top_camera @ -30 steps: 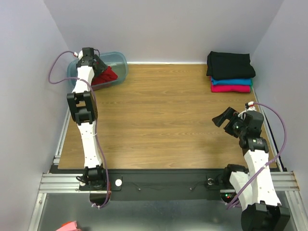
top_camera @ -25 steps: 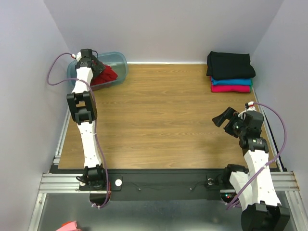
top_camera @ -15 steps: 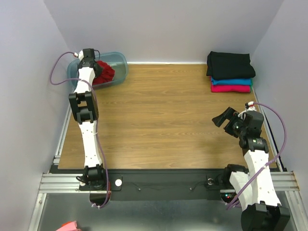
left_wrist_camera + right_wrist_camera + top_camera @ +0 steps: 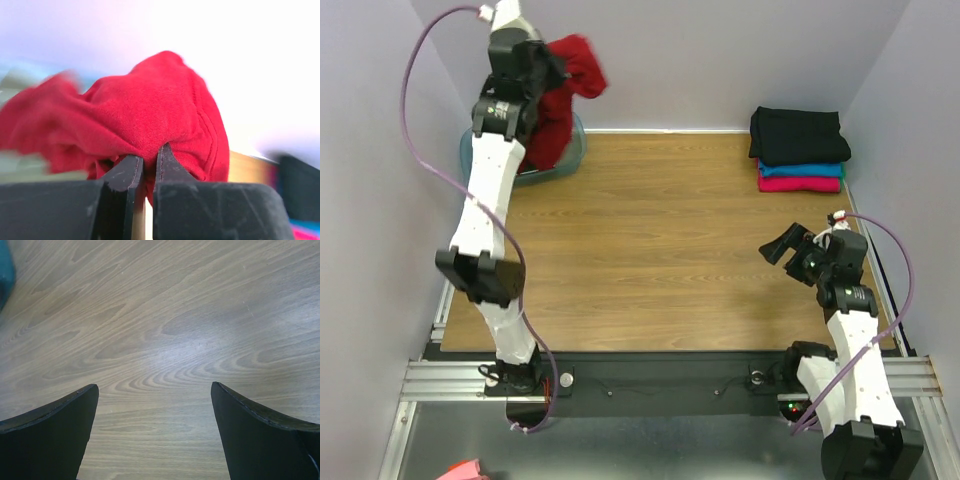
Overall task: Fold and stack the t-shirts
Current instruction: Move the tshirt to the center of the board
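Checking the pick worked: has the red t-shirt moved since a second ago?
Yes. The red t-shirt, pinched in the left gripper, has risen above the plastic tub it lay in.

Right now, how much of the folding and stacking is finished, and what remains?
Done: black t-shirt, teal t-shirt and pink t-shirt lie folded in one stack. In hand: the left gripper is shut on the red t-shirt, above the tub. Left: fold it and stack it. The right gripper hangs open.
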Controlling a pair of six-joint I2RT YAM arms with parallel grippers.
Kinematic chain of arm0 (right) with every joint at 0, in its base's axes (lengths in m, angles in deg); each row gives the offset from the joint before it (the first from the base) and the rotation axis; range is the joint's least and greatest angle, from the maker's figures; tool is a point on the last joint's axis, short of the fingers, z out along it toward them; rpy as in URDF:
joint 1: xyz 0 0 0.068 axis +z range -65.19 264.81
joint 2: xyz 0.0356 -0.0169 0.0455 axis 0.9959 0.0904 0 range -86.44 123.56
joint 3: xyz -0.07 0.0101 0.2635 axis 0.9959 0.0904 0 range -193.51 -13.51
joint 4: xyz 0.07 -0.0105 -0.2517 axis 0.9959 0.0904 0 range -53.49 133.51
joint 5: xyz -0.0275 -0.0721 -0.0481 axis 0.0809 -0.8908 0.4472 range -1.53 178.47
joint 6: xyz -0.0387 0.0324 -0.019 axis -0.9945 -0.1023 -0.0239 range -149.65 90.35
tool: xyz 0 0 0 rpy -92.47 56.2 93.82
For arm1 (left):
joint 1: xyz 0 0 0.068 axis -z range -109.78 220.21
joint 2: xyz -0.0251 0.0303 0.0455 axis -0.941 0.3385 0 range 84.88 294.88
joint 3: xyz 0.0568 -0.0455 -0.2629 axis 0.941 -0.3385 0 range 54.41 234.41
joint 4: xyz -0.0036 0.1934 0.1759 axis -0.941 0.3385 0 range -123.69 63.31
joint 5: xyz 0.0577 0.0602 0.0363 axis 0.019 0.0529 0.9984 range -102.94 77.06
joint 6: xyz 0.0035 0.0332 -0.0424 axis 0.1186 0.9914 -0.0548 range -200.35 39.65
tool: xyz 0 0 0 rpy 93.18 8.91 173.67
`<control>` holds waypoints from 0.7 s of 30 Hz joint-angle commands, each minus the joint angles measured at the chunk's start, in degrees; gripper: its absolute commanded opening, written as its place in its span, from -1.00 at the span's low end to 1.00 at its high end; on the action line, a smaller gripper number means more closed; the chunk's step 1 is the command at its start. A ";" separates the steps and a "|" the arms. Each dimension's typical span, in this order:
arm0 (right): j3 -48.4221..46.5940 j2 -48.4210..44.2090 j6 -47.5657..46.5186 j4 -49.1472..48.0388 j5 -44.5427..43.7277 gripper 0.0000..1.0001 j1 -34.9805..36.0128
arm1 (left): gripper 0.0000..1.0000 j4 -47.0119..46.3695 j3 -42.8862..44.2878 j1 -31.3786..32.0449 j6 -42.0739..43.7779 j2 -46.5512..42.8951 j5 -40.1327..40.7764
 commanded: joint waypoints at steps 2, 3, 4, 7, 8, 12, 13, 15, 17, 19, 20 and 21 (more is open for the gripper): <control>-0.71 -1.75 -0.44 -1.17 0.47 1.00 0.00 | -1.00 -4.83 -1.21 14.83 6.18 -13.31 -9.37; -0.79 -2.19 -0.35 -1.17 0.30 1.00 0.00 | -1.00 -5.36 -1.04 16.59 6.71 -14.20 -10.97; -0.80 -2.63 0.08 -1.17 -0.05 1.00 0.00 | -1.00 -5.80 -0.95 20.61 6.80 -14.99 -12.12; -0.53 -4.73 0.79 -1.00 -0.41 1.00 0.00 | -1.00 -7.12 -1.30 26.25 6.45 -17.81 -14.23; -0.36 -5.70 1.05 -0.65 -1.02 1.00 0.00 | -1.00 -8.26 -2.61 27.06 5.93 -19.21 -16.06; -1.14 -7.20 1.85 0.67 -3.48 1.00 0.00 | -1.00 -13.18 -10.40 28.29 3.81 -23.61 -20.30; -1.41 -7.46 1.93 1.20 -5.31 1.00 0.00 | -1.00 -13.80 -12.70 28.29 4.16 -24.66 -19.52; -1.67 -7.73 2.11 2.34 -7.25 1.00 0.00 | -1.00 -13.81 -22.18 28.21 3.64 -28.87 -11.72; -1.59 -8.08 1.93 2.69 -8.84 1.00 0.00 | -1.00 -16.16 -36.10 27.68 1.81 -34.65 -0.08; -1.59 -7.91 2.28 2.69 -9.02 1.00 0.09 | -0.12 -17.14 -44.85 26.80 -1.01 -38.01 7.44; -1.59 -7.73 2.29 2.61 -8.85 1.00 0.09 | 0.46 -16.10 -48.90 26.02 -2.76 -40.47 10.52; -1.76 -7.55 2.29 2.61 -8.67 1.00 0.18 | 0.87 -14.87 -55.90 24.36 -8.18 -41.27 14.46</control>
